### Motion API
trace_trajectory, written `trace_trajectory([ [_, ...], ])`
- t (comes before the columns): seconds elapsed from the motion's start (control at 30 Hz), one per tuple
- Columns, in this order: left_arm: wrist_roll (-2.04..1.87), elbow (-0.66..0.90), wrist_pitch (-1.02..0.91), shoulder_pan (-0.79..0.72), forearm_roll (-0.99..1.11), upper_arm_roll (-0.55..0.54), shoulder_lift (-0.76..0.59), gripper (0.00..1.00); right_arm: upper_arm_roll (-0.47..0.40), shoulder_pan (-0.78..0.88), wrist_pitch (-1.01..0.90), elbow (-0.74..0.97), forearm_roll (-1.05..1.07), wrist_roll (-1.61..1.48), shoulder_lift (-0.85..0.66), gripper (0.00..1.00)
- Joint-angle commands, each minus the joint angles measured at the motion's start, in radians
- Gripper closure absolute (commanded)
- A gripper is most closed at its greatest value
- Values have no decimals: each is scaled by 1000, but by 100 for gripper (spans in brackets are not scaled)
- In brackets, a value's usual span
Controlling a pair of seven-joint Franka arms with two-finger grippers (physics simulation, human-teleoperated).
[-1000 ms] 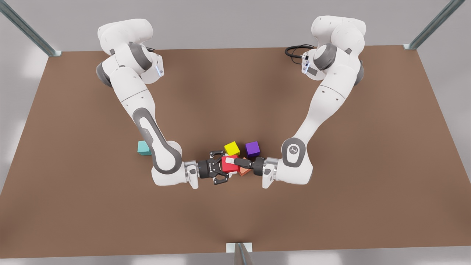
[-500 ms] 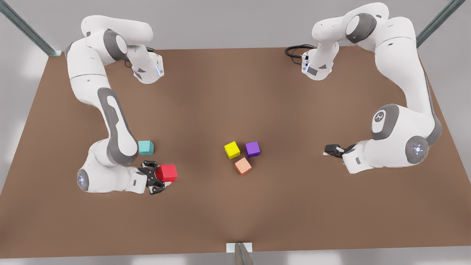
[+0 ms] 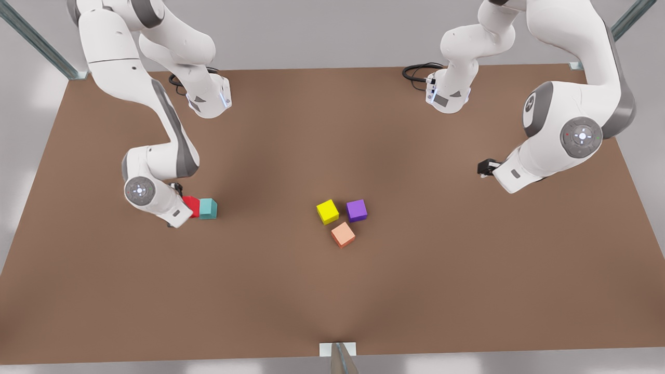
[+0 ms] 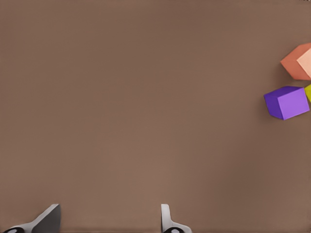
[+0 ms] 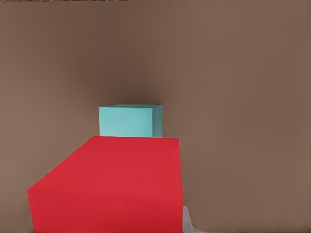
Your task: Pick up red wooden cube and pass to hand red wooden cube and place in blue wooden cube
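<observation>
Right gripper (image 3: 182, 208): at the front view's left, clamped on the red wooden cube (image 3: 191, 205), carried just beside the blue wooden cube (image 3: 208, 208).
Left gripper (image 3: 486, 167): parked far right, fingers apart, empty.
Risk: blue cube may be nudged by a low approach; misplacement expected.

Red cube (image 3: 190, 205), teal cube (image 3: 208, 209), yellow cube (image 3: 327, 211), purple cube (image 3: 357, 210), salmon cube (image 3: 343, 235); plain brown surface (image 3: 332, 291); white-and-grey arms.

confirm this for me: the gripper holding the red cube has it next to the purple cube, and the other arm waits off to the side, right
Not quite. The right gripper holds the red wooden cube next to the blue wooden cube, not the purple cube; the front view shows it. The left gripper does wait off to the side.
</observation>
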Motion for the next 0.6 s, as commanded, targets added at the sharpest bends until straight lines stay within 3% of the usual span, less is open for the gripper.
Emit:
trace_trajectory([
  [0.0, -114, 0, -7, 2, -2, -1, 2, 0, 2, 4, 106, -7, -9, 424, 10, 57],
  [0.2, -112, 0, -41, 1, -2, -1, 5, 0, 11, 5, 121, -16, -3, 424, 59, 57],
  [0.57, -110, 0, -53, 8, 1, -1, 17, 0, 16, -2, 144, -129, 4, 410, 4, 57],
])
